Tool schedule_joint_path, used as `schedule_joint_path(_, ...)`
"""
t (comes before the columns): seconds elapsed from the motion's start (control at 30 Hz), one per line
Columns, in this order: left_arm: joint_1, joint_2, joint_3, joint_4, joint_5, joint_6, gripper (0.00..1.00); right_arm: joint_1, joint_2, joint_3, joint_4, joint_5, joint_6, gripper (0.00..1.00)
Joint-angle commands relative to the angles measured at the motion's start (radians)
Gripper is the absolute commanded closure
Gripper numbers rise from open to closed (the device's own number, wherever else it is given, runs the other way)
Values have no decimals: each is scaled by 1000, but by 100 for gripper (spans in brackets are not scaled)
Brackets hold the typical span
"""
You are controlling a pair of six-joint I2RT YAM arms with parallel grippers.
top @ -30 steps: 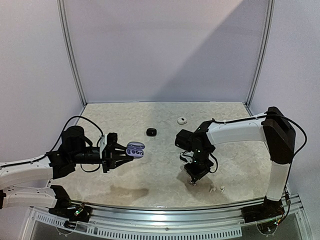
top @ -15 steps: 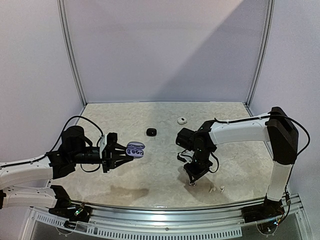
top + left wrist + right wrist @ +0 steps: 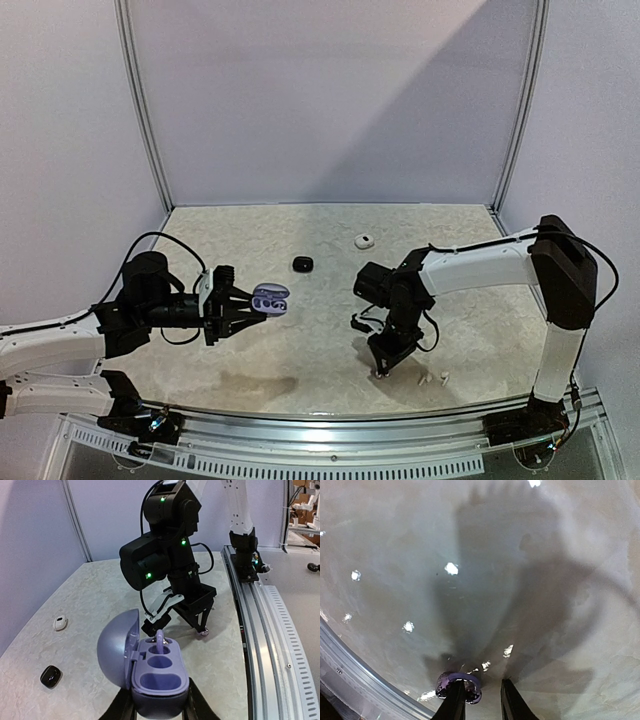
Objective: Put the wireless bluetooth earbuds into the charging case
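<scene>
My left gripper [image 3: 258, 308] is shut on the open purple charging case [image 3: 270, 298], held above the table. In the left wrist view the case [image 3: 159, 672] has its lid up to the left. One purplish earbud [image 3: 160, 639] stands in its far slot; the near slot is empty. My right gripper [image 3: 381, 370] points down at the table near the front edge. In the right wrist view its jaws [image 3: 482, 686] stand slightly apart with nothing between them. A second purplish earbud [image 3: 458, 686] lies on the table at the left fingertip [image 3: 455, 700].
Two white stemmed earbuds [image 3: 433, 379] lie just right of my right gripper. A black case [image 3: 302, 264] and a white case [image 3: 364, 241] sit farther back. The metal rail [image 3: 330, 425] runs along the front edge.
My right gripper has shifted slightly left and toward the front edge, staying low at the table. The left arm and the case have not moved.
</scene>
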Motion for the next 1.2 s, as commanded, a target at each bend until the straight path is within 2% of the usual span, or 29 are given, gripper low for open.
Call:
schedule_joint_path(0.0, -11, -8, -9, -3, -3, 10, 100, 20, -28, -15, 44, -44, 1, 75)
schedule_joint_path(0.27, -12, -9, -10, -6, -3, 10, 100, 32, -46, -20, 43, -50, 22, 75)
schedule_joint_path(0.43, -12, -8, -12, -3, -1, 10, 100, 39, -32, -17, 28, -26, 47, 79)
schedule_joint_path(1.0, -13, -15, -17, -6, -4, 11, 100, 54, 33, 21, 1, 10, 51, 79)
schedule_joint_path(1.17, -13, -14, -16, -8, -4, 11, 100, 54, 30, 28, 1, 17, 51, 86)
